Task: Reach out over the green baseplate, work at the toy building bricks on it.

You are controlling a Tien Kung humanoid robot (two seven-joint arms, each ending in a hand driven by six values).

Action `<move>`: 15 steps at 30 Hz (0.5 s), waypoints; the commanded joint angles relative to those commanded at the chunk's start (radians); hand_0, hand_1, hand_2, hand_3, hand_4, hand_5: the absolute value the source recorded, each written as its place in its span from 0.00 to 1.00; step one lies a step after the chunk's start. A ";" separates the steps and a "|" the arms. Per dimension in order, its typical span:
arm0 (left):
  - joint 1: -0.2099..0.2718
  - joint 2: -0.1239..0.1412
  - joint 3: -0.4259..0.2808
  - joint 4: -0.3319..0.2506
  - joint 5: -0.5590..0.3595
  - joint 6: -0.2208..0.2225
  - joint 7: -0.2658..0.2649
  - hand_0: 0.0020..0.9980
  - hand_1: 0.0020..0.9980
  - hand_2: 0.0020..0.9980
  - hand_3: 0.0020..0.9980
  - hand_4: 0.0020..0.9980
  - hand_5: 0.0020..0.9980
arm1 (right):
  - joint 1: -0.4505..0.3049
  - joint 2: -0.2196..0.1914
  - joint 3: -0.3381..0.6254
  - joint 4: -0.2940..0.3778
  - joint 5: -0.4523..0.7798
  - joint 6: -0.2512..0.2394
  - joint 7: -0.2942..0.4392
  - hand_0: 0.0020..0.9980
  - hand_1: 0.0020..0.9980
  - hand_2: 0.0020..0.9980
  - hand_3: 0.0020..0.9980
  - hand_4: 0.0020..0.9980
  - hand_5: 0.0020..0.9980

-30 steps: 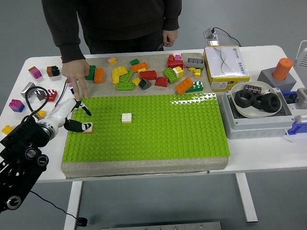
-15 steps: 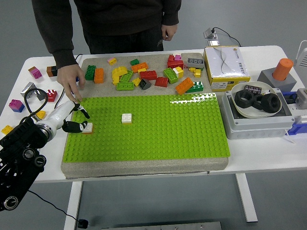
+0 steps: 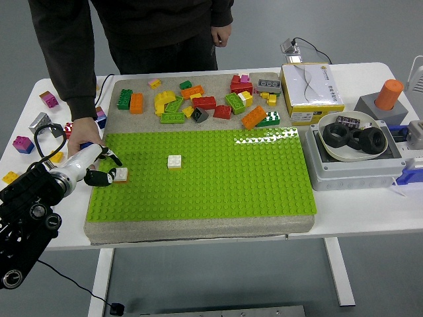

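White brick (image 3: 121,174), at nine o'clock on the green baseplate (image 3: 211,178): light, rigid, slick plastic, probably stud-locked; best gripped on opposite side walls. Left hand (image 3: 99,166) has open fingertips at it. Person's hand (image 3: 82,132) just behind.

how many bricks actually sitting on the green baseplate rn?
2. A white brick stands alone left of the green baseplate centre; another white brick is at the left edge, at the left hand fingertips.
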 joint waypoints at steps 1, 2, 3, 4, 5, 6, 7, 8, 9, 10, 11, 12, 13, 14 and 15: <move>-0.001 0.000 0.000 0.001 0.000 -0.002 0.000 0.99 0.90 0.89 0.68 0.73 0.00 | 0.000 0.000 0.000 0.000 0.000 0.000 0.000 0.57 0.59 0.63 0.64 0.62 0.81; -0.001 0.000 0.000 0.001 -0.001 -0.003 0.001 0.99 0.90 0.89 0.68 0.73 0.00 | 0.000 0.000 0.000 0.000 0.000 0.000 0.000 0.57 0.59 0.63 0.64 0.62 0.81; -0.002 0.000 0.000 0.002 -0.001 -0.005 0.001 0.99 0.90 0.89 0.68 0.73 0.00 | 0.000 0.000 0.000 0.000 0.001 0.000 0.000 0.57 0.59 0.63 0.64 0.62 0.81; -0.002 0.000 0.000 0.002 -0.002 -0.007 0.002 0.99 0.91 0.90 0.73 0.83 0.00 | 0.000 0.000 0.000 0.000 0.001 0.000 0.000 0.57 0.59 0.63 0.64 0.62 0.81; -0.003 0.001 0.001 0.003 -0.003 -0.010 0.003 0.99 0.91 0.90 0.73 0.83 0.00 | 0.001 0.000 0.000 0.000 0.001 0.000 0.000 0.57 0.59 0.63 0.64 0.62 0.81; -0.003 0.001 0.001 0.004 -0.003 -0.011 0.004 0.99 0.91 0.90 0.73 0.83 0.00 | 0.001 0.000 0.000 0.000 0.001 0.000 0.000 0.57 0.59 0.63 0.64 0.62 0.81; -0.004 0.000 0.001 0.006 -0.004 -0.013 0.005 0.99 0.91 0.90 0.73 0.83 0.00 | 0.001 0.000 0.001 0.000 0.000 0.000 0.000 0.57 0.59 0.63 0.64 0.62 0.81; -0.005 0.000 0.001 0.008 -0.004 -0.014 0.006 0.99 0.91 0.90 0.73 0.83 0.00 | 0.001 0.000 0.000 0.000 -0.001 0.000 0.000 0.57 0.59 0.63 0.64 0.62 0.81; -0.006 0.000 0.002 0.011 -0.004 -0.015 0.007 0.99 0.91 0.90 0.73 0.83 0.00 | 0.001 0.000 0.000 0.000 -0.001 0.000 0.000 0.57 0.59 0.63 0.64 0.62 0.81; -0.007 -0.001 0.002 0.014 -0.005 -0.016 0.008 1.00 0.91 0.91 0.74 0.86 0.00 | 0.000 0.000 0.000 0.000 0.000 -0.001 0.001 0.57 0.58 0.63 0.64 0.62 0.81; -0.008 -0.001 0.002 0.017 -0.006 -0.017 0.008 1.00 0.91 0.91 0.74 0.86 0.00 | 0.000 0.000 -0.001 0.000 0.001 -0.002 0.001 0.57 0.58 0.63 0.64 0.62 0.81; -0.009 -0.001 0.002 0.020 -0.006 -0.018 0.009 1.00 0.91 0.91 0.74 0.86 0.00 | 0.000 0.000 -0.001 0.000 0.002 -0.002 0.001 0.57 0.58 0.63 0.64 0.62 0.81; -0.009 -0.002 0.002 0.025 -0.007 -0.019 0.009 1.00 0.91 0.91 0.74 0.86 0.00 | 0.000 0.000 -0.001 0.000 0.003 -0.003 0.002 0.57 0.58 0.63 0.64 0.62 0.81; -0.010 -0.002 0.002 0.026 -0.007 -0.019 0.009 1.00 0.91 0.91 0.74 0.86 0.00 | -0.001 0.000 -0.002 0.000 0.003 -0.003 0.002 0.57 0.58 0.63 0.64 0.62 0.81; -0.011 -0.003 0.002 0.031 -0.008 -0.018 0.008 1.00 0.91 0.91 0.74 0.86 0.00 | -0.001 0.000 -0.002 0.000 0.003 -0.003 0.002 0.57 0.58 0.63 0.64 0.62 0.81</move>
